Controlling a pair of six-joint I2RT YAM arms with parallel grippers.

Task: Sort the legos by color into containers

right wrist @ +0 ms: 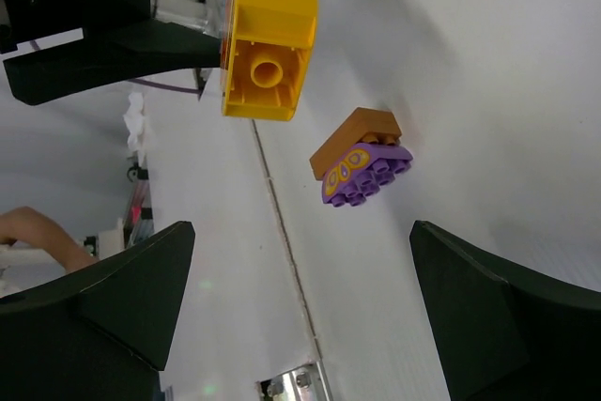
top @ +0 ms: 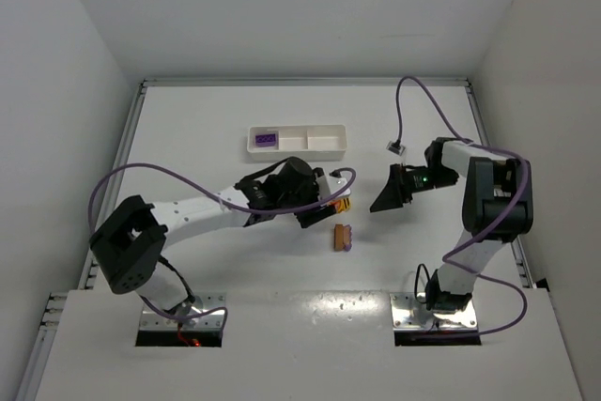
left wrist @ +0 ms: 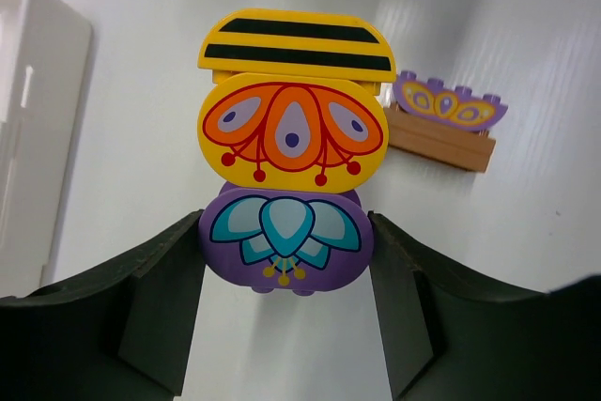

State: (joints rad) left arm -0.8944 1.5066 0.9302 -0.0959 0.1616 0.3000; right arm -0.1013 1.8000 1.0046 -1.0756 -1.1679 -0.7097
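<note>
My left gripper (left wrist: pixel 286 255) is shut on a purple lego (left wrist: pixel 286 237) printed with a teal flower. This is the near end of a stack of three legos. An orange-yellow lego (left wrist: pixel 293 131) and a yellow black-striped lego (left wrist: pixel 296 44) are stuck on beyond it. In the top view the left gripper (top: pixel 324 206) holds this stack (top: pixel 344 204) at the table's middle. A brown lego topped by a purple one (top: pixel 342 237) lies just beside it, and the same brown and purple pair (right wrist: pixel 362 161) shows in the right wrist view. My right gripper (right wrist: pixel 300 269) is open and empty, facing the yellow lego (right wrist: pixel 268 44).
The white tray of containers (top: pixel 324 141) sits behind the left gripper, with a purple lego (top: pixel 266 139) in its left compartment. The tray's edge (left wrist: pixel 28 138) shows in the left wrist view. White walls enclose the table on three sides.
</note>
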